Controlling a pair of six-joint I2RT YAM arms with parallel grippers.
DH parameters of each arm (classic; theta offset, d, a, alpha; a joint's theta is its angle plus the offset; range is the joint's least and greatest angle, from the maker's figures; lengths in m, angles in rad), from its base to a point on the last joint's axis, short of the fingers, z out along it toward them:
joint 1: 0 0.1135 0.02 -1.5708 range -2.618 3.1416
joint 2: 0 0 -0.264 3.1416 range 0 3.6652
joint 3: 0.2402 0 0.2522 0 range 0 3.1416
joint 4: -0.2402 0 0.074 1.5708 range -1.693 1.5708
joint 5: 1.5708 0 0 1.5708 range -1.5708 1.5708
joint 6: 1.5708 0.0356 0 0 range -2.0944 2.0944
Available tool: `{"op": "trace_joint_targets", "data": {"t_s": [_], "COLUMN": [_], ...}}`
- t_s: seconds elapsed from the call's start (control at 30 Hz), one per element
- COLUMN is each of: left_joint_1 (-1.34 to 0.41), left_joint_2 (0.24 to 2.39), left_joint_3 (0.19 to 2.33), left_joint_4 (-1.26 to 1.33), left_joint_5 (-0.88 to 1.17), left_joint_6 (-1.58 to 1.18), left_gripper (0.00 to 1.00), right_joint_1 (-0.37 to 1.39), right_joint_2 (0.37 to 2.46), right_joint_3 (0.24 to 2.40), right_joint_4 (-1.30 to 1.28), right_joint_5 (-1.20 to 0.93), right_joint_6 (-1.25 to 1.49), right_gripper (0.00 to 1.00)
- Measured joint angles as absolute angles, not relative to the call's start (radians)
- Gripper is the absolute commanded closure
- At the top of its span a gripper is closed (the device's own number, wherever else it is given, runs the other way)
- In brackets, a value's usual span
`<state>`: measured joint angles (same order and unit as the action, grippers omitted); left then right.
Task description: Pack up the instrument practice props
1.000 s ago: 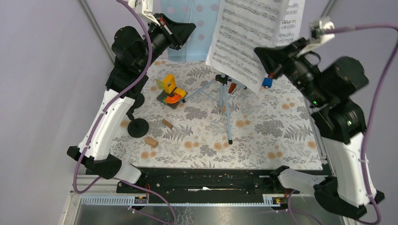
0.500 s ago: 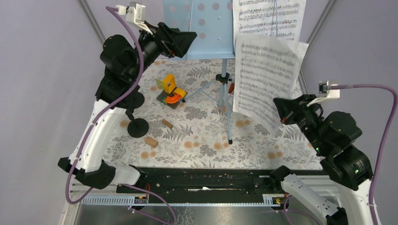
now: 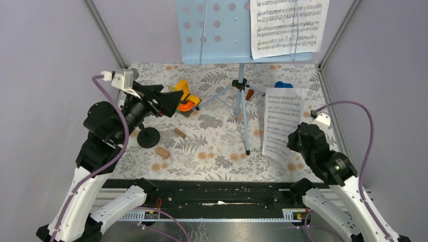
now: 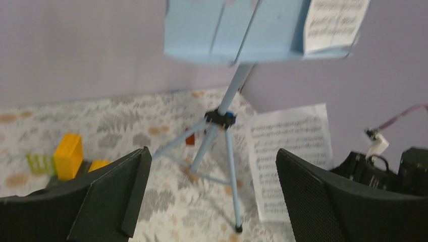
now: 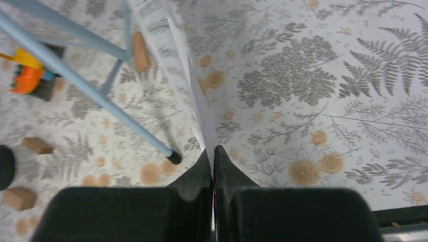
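The left gripper (image 3: 170, 100) is hovering over the left part of the table with its jaws spread wide and nothing between them; in its wrist view (image 4: 212, 155) the fingers are framing the tripod. Just nearer than it, a black round-based mic holder (image 3: 148, 137) is sitting on the fern-print cloth (image 3: 217, 151), with two wooden blocks (image 3: 162, 152) lying close by on its right. An orange and yellow toy (image 3: 184, 99) is resting farther back.

At the centre, the music rack (image 3: 217, 30) is standing upright, its post vertical and its legs splayed, one leg running toward the near edge. Its pale blue desk is stretching left to right and facing the arms. One page (image 3: 290, 25) is leaning on the right half of the desk, staves running across.

To the right, a loose sheet (image 3: 281, 121) is being held above the table, lengthwise from near to far, its far end reaching a blue toy car (image 3: 283, 84). The right gripper (image 3: 293, 143) is pinching its near corner between pressed-together fingers (image 5: 224, 166), and the wrist view is showing the paper edge-on.
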<state>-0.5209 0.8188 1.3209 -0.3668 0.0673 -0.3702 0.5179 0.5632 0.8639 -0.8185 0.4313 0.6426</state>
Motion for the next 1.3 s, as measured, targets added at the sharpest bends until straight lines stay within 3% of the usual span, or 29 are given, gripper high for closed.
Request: {"op": "trace_joint_targets", "data": {"t_s": [0.23, 0.5, 0.93, 1.3], "left_joint_1": [-0.521, -0.521, -0.521, -0.521], "left_joint_2": [0.706, 0.692, 0.716, 0.765], "left_joint_3": [1.116, 1.085, 1.086, 1.097], "left_joint_4": [-0.513, -0.581, -0.585, -0.585], "left_joint_5": [0.036, 0.024, 0.044, 0.096], "left_joint_6": [-0.386, -0.400, -0.401, -0.409], "left_gripper": [0.01, 0.01, 0.01, 0.01], "right_joint_1": [0.517, 0.467, -0.024, -0.244], "right_joint_2": [0.733, 0.967, 1.180, 1.365], "right_joint_3": [0.792, 0.770, 0.742, 0.700], "right_joint_4": [-0.747, -0.585, -0.390, -0.278], "right_joint_5": [0.532, 0.567, 0.311, 0.134], "right_joint_6": [0.640, 0.571, 0.497, 0.563], "right_gripper": [0.99, 0.97, 1.00, 0.67]}}
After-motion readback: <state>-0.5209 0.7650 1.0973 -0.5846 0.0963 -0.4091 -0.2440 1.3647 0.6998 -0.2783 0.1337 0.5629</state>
